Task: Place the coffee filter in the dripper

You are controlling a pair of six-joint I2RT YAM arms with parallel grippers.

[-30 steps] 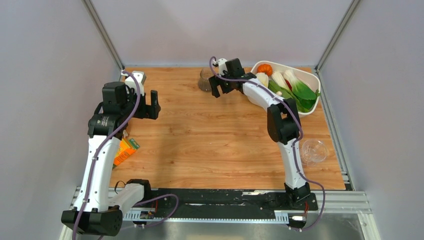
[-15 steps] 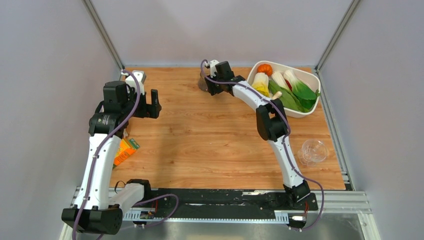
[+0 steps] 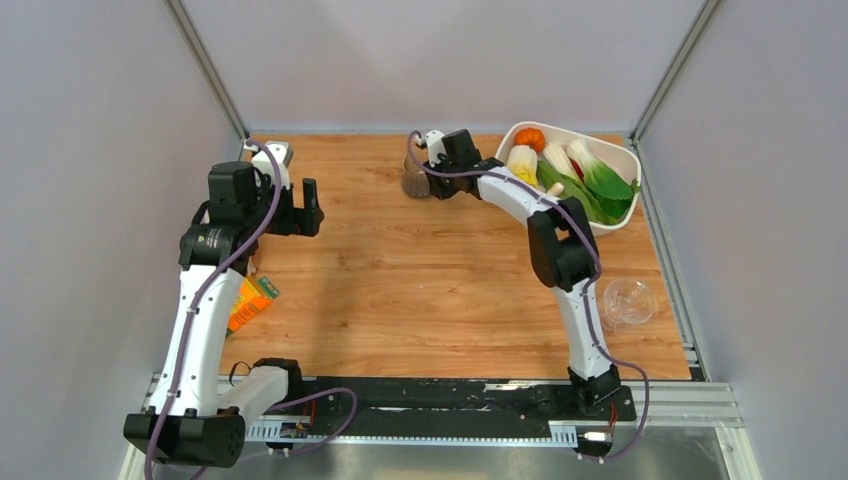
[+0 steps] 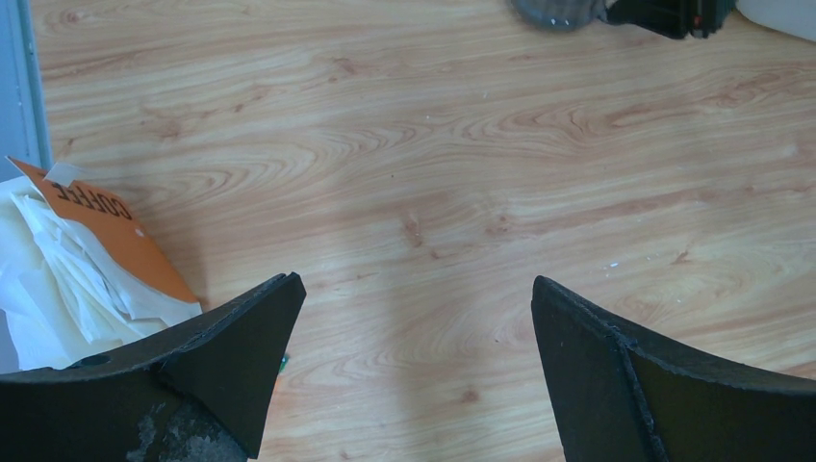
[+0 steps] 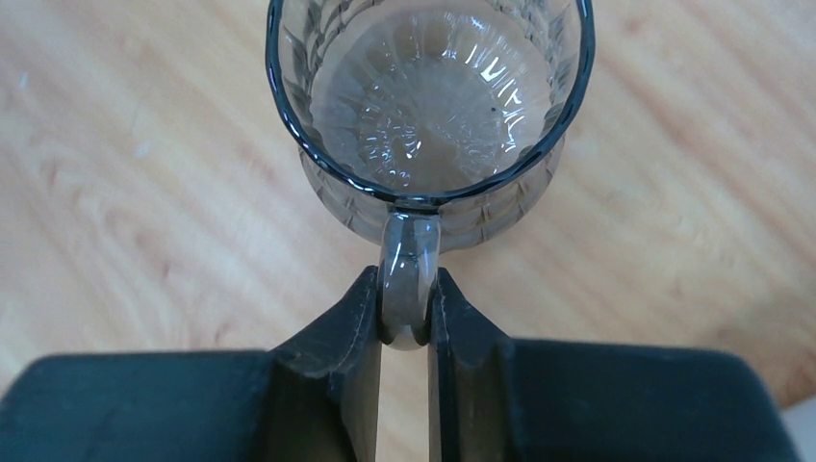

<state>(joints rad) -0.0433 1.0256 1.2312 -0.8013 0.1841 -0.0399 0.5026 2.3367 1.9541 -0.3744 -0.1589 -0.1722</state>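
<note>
Our right gripper [image 5: 405, 322] pinches the glass jug [image 5: 428, 106] by its handle, far centre; our left gripper [image 4: 414, 327] hangs with jaws spread. The coffee filter [image 4: 43, 279] lies left, the dripper [image 3: 628, 303] near right. Lifted by the handle, the jug may swing and slip.

— What sort of place am I working in?
— You're working in a robotics lab cell: plain grey panels [image 3: 90, 150] are boxing in the wooden table [image 3: 400, 290], and an aluminium rail [image 3: 680, 400] is carrying the left arm [image 3: 192, 330] and right arm [image 3: 583, 320].
</note>
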